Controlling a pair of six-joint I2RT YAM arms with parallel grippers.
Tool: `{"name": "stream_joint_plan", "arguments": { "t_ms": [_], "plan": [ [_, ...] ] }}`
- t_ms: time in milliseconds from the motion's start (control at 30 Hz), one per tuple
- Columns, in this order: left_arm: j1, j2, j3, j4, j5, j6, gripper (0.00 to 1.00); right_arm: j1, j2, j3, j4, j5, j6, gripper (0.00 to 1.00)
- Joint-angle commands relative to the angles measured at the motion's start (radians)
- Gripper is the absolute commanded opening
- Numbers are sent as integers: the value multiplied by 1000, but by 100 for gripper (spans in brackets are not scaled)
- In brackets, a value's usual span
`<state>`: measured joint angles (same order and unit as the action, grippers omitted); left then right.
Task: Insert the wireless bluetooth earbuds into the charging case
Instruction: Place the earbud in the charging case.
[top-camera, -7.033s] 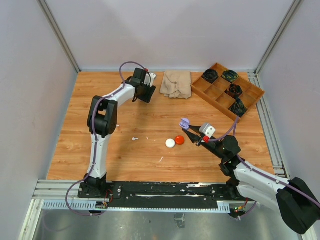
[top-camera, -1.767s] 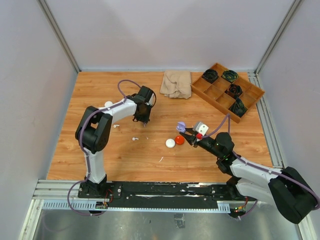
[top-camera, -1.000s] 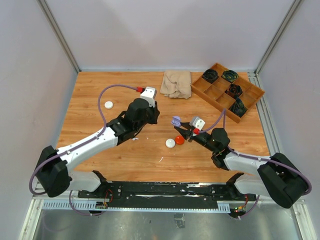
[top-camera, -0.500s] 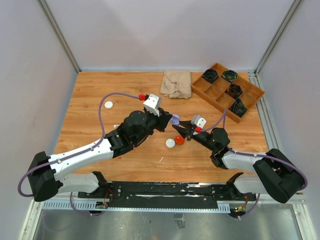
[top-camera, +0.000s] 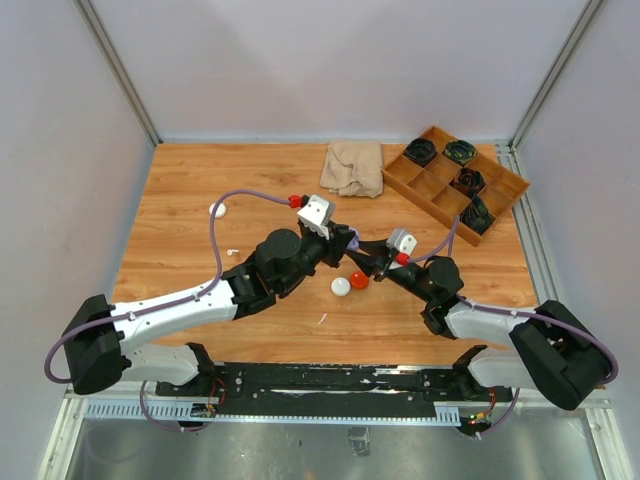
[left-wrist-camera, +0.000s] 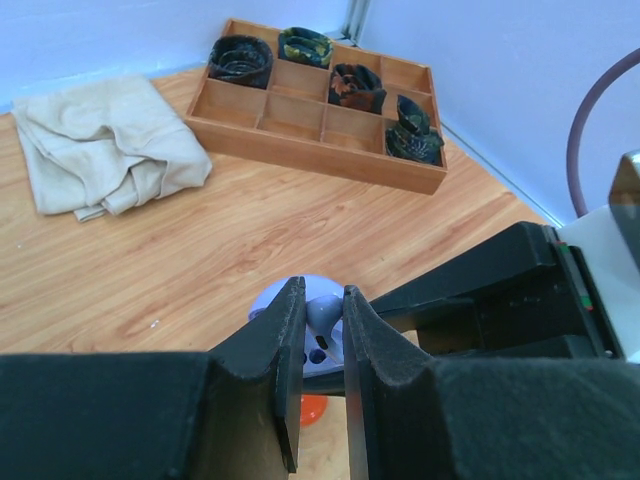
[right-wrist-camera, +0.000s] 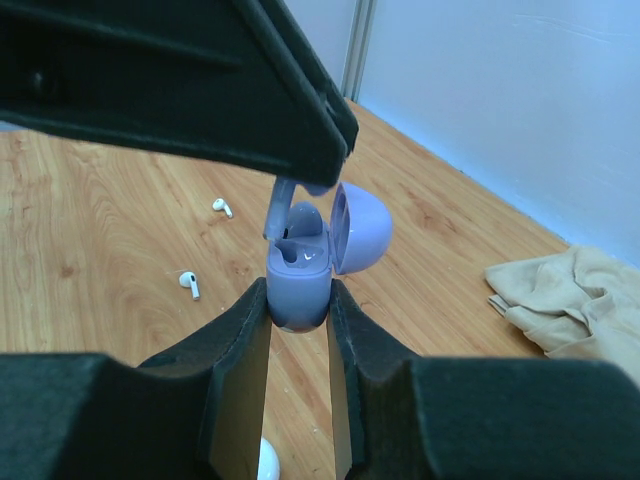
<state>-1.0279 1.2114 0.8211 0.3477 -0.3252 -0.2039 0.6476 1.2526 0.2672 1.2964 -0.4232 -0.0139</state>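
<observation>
- Pale purple plastic is sitting between the fingers of my right gripper (right-wrist-camera: 300, 300): I am clamping the charging case (right-wrist-camera: 300, 275) by its lower half, holding it upright off the bench (top-camera: 200, 180) with its lid hinged open.
- My left gripper (left-wrist-camera: 323, 300) is hanging just above the charging case, its fingers squeezing in on a pale purple earbud (right-wrist-camera: 281, 212).
- The earbud's stem is pointing down into the open charging case; I cannot tell whether it is touching a well.
- Two white earbuds (right-wrist-camera: 188, 284) are lying on the bench, well apart from the charging case, on my left arm's side of it.
- A red round case (top-camera: 359, 280) and a white round case (top-camera: 341, 286) are lying side by side on the bench just nearer my arms' bases than the charging case.
- A beige cloth (left-wrist-camera: 100, 150) and a wooden tray (left-wrist-camera: 320, 165) holding dark rolls (left-wrist-camera: 240, 60) are lying beyond the charging case.
</observation>
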Motion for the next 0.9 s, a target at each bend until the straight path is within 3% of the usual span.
{"name": "stream_joint_plan", "arguments": {
  "t_ms": [0,867],
  "plan": [
    [-16,18,-13,76,-46,41,14,14,-28,15,66,-22,24,1],
    [-43,23,-64,153,-13,152,15,15,-62,12,76,-32,42,1]
  ]
}}
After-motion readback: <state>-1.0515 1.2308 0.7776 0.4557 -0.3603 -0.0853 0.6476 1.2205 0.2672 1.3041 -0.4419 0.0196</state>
